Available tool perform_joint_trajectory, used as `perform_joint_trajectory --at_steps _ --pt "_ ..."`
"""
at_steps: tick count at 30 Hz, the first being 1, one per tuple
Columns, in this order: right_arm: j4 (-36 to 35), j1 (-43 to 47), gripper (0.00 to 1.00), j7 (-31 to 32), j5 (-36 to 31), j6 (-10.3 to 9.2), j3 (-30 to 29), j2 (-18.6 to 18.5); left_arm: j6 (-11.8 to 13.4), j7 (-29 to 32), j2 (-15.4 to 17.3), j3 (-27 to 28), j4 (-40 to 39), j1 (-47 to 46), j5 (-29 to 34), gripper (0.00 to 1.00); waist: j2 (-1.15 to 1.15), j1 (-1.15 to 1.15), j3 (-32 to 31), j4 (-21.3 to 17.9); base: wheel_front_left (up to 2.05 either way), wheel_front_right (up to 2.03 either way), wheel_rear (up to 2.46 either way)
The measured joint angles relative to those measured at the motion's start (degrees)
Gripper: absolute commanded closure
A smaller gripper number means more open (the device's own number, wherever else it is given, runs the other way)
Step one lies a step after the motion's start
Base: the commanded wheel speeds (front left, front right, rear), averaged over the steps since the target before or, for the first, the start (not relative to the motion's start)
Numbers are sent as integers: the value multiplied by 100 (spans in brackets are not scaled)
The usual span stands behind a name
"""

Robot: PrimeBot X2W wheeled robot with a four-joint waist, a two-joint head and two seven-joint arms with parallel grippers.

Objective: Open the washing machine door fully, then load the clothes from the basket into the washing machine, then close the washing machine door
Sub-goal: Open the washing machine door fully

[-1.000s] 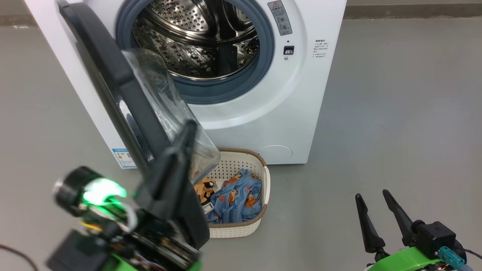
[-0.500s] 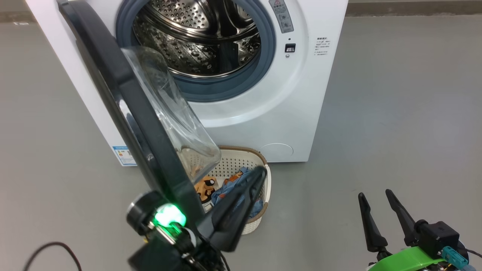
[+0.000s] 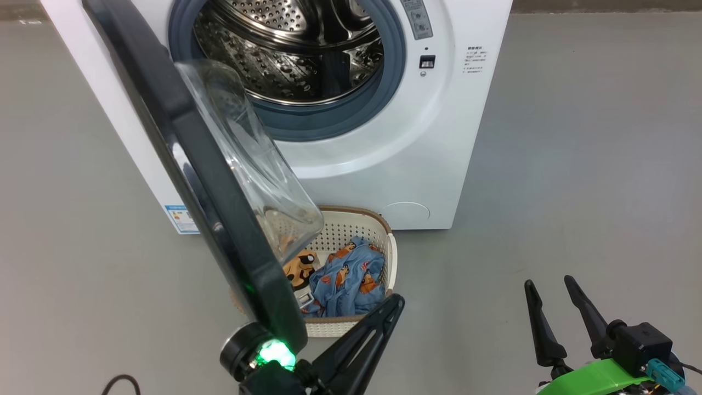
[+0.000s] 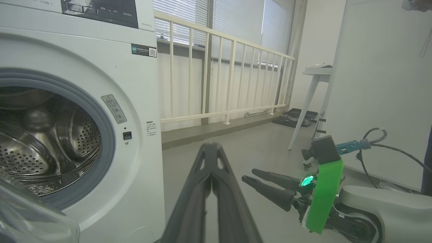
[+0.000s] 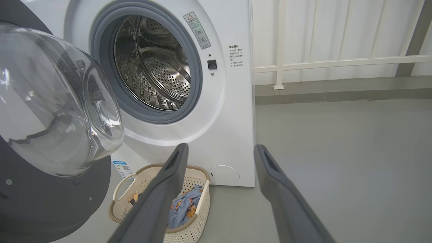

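Observation:
The white washing machine (image 3: 439, 137) stands with its steel drum (image 3: 296, 55) exposed. The washing machine door (image 3: 181, 126) hangs open on the left, its glass bowl (image 5: 57, 101) bulging over the basket (image 3: 390, 258). The basket sits on the floor against the machine's front and holds the clothes: a blue printed garment (image 3: 348, 277) and a cream one with an orange face (image 3: 299, 269). My left gripper (image 3: 396, 300) is shut and empty, just below the door's lower edge and beside the basket's near right corner. My right gripper (image 3: 548, 283) hovers open to the right, holding nothing.
Bare grey floor (image 3: 576, 164) stretches right of the machine. A white railing (image 4: 219, 67) runs behind it, with a white table (image 4: 314, 84) and a dark case on the floor beyond. A black cable (image 3: 118, 381) lies at the lower left.
My left gripper has drawn back from the door's inner face, down and to the right, ending below the door's edge. The head camera has tilted slightly. The right arm and door hold still.

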Motion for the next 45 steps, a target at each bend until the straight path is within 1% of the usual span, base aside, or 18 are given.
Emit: perform_joint_trajectory --at_steps 3,5,8,17,23,37,45 --pt "1 -1 0 0 0 0 4 0 0 -2 5 -13 110 0 0 100 0 0 16 -12 0 0 0" --pt "7 -2 0 0 0 0 5 0 1 -29 24 -15 367 0 -21 100 0 0 46 -43 0 0 0" --pt "9 -2 0 0 0 0 4 1 7 -59 46 3 554 2 -46 100 0 0 61 -60 0 0 0" --pt "26 -5 0 0 2 0 0 1 15 -112 80 19 982 71 -86 100 0 0 70 -41 0 0 0" --pt "69 -6 0 0 4 0 27 2 80 -232 78 102 1348 81 -98 100 0 0 24 -38 0 0 0" --pt "108 -6 0 0 34 0 67 2 119 -313 40 256 1736 -139 -102 100 0 1 57 -125 0 0 0" --pt "119 -6 0 0 45 0 62 2 272 -363 32 394 1906 -163 -142 100 0 0 125 -134 0 0 0"
